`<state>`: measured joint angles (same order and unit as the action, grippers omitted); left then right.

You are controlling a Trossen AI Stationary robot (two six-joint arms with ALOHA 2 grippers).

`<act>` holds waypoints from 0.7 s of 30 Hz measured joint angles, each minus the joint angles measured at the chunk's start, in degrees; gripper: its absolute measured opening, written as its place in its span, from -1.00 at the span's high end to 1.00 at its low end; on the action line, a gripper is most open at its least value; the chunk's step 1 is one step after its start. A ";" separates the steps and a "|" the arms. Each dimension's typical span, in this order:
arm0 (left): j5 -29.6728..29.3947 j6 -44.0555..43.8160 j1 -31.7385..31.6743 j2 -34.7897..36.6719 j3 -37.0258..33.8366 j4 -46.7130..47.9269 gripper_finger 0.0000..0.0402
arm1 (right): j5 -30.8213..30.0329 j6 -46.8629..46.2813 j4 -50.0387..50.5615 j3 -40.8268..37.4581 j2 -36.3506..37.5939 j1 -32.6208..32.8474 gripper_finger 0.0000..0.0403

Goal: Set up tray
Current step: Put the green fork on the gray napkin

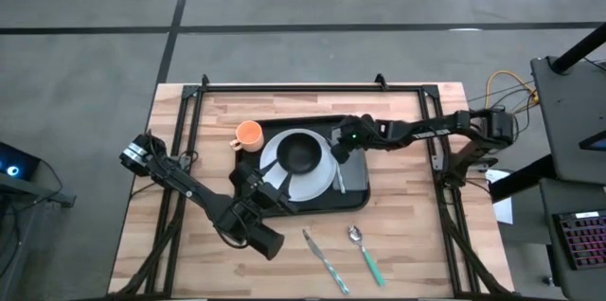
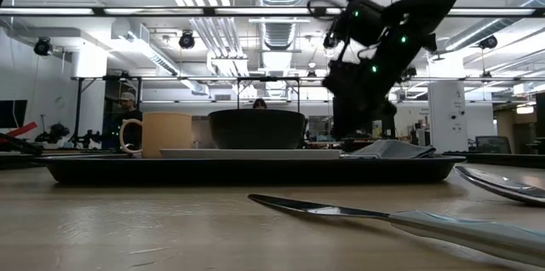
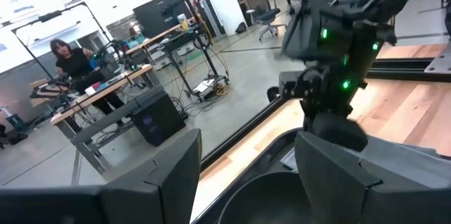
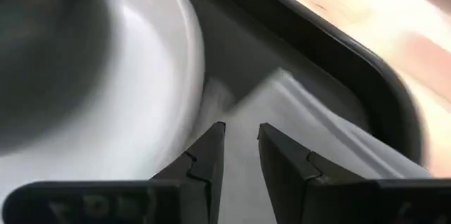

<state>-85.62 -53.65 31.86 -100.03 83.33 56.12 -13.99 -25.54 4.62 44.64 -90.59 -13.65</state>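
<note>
A black, round-cornered tray [image 1: 355,192] lies mid-tabletop [image 1: 407,244], long axis left-right, holding a white plate [image 1: 317,180] and dark bowl [image 1: 299,153]; right gripper [image 4: 239,146] hovers over its grey napkin [image 4: 296,122], jaws slightly spread; left gripper [image 3: 246,175] jaws spread wide.

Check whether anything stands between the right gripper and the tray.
Only the grey napkin and a silver utensil along its left edge. The right gripper hangs low over the tray, its fingers slightly apart just above the napkin that lies on the tray floor beside the white plate.

You see the black rectangular tray [image 1: 358,190] lying flat at the frame's centre, rounded corners, raised rim, loaded with crockery and a folded napkin.
</note>
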 joint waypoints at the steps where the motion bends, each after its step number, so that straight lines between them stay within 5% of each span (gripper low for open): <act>1: 0.00 -0.02 0.00 0.02 0.00 0.00 -0.03 | 1.67 0.03 -0.47 0.08 0.73 0.08 0.59; 10: 0.00 -0.02 0.00 0.03 0.00 0.00 -0.03 | 3.35 -1.54 -0.54 0.91 0.57 2.48 0.64; 21: -0.02 -0.02 0.00 0.04 0.00 0.00 -0.03 | 2.50 -2.78 -2.19 1.12 0.51 4.33 0.95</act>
<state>-85.65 -53.67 31.86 -99.98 83.33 56.12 -11.49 -28.32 2.43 45.76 -90.08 -9.32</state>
